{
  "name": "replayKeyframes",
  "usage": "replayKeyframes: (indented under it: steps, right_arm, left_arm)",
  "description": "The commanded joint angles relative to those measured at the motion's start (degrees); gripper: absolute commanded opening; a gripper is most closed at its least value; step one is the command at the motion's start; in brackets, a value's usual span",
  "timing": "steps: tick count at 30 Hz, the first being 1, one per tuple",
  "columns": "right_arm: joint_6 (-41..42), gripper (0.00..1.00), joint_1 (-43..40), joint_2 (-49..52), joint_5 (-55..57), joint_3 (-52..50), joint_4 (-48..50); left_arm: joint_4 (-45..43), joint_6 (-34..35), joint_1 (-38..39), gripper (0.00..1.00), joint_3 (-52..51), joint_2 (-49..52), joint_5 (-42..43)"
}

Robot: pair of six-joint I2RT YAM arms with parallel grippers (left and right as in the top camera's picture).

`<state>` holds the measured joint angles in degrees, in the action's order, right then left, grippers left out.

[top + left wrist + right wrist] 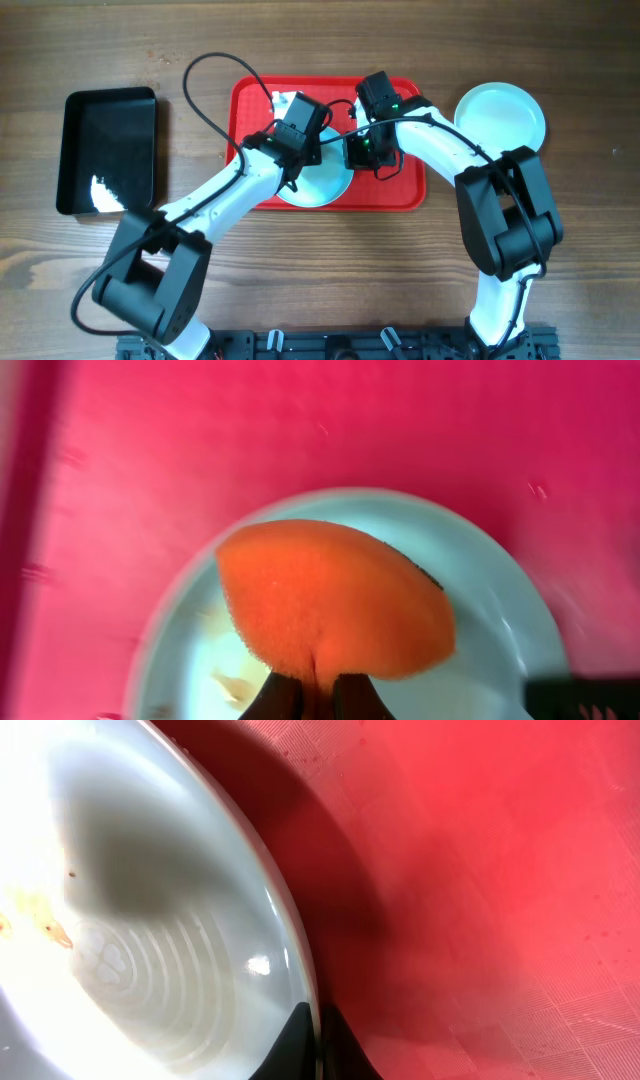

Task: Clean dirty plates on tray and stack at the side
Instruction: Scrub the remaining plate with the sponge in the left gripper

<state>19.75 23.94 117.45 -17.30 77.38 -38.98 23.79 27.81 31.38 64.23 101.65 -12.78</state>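
The red tray [405,190] lies mid-table. One plate [322,190] sits on its front part. My left gripper [300,140] is shut on an orange sponge [330,600] and holds it over this plate [490,610], which has a yellow-brown smear [235,685]. My right gripper [358,152] is shut on the plate's right rim [318,1040]; the plate [150,920] shows small brown specks. A white part of my left gripper shows over the tray's back. A second plate [500,115] lies on the table right of the tray.
A black glossy bin [108,150] stands on the left of the wooden table [560,250]. Both arms cross over the tray, with cables looping above it.
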Motion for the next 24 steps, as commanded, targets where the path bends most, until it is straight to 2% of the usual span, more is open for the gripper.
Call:
replayKeyframes:
  steps: [1, 9, 12, 15, 19, 24]
  right_arm:
    - [0.37, 0.04, -0.11, 1.97, 3.28, -1.01, -0.7]
    - [1.42, 0.04, -0.11, 1.97, 2.82, -1.01, -0.7]
    - [1.36, 0.04, -0.11, 1.97, 2.64, -1.01, -0.76]
    - [1.29, 0.04, -0.11, 1.97, 2.67, -1.01, -0.92]
    - [1.29, 0.04, -0.11, 1.97, 2.71, -1.01, -0.87]
    - [1.25, 0.04, -0.11, 1.97, 2.69, -1.01, -0.96]
  left_arm:
    - [0.07, 4.44, 0.35, 0.04, -0.2, 2.99, 7.43]
    - [-5.03, 5.9, 0.35, 0.04, -0.24, 8.96, 11.96]
    - [-5.16, 5.84, 0.35, 0.04, -0.24, 10.73, 11.13]
    - [-1.16, 5.66, 0.24, 0.04, -0.24, 11.91, 2.93]
    - [6.6, 5.64, 0.22, 0.04, -0.24, 12.07, -13.62]
    - [10.4, 5.64, -0.44, 0.04, -0.24, 12.07, -24.87]
